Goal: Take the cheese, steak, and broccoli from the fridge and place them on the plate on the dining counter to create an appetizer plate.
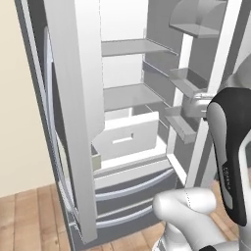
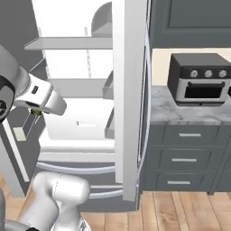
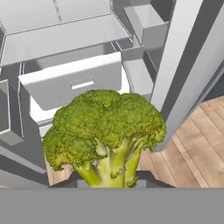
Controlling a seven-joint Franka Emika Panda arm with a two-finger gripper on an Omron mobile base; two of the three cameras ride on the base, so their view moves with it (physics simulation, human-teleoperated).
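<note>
we face the open fridge (image 1: 122,98) at twelve o'clock, its drawer (image 3: 74,85) pushed in, and carry the broccoli (image 3: 105,131) clear of the shelves for the plate, our gripper (image 3: 107,181) narrowed on its stalk, florets rising toward twelve above the fingertips.

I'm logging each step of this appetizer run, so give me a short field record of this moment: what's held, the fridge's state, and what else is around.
held item: broccoli, stem down between the gripper fingers
gripper: shut on the broccoli
gripper location: in front of the open fridge, outside its shelves
fridge: doors open, white drawer in view
fridge shelves in view: bare
nearby: small dark oven on the marble wall counter
floor: wood planks
</note>
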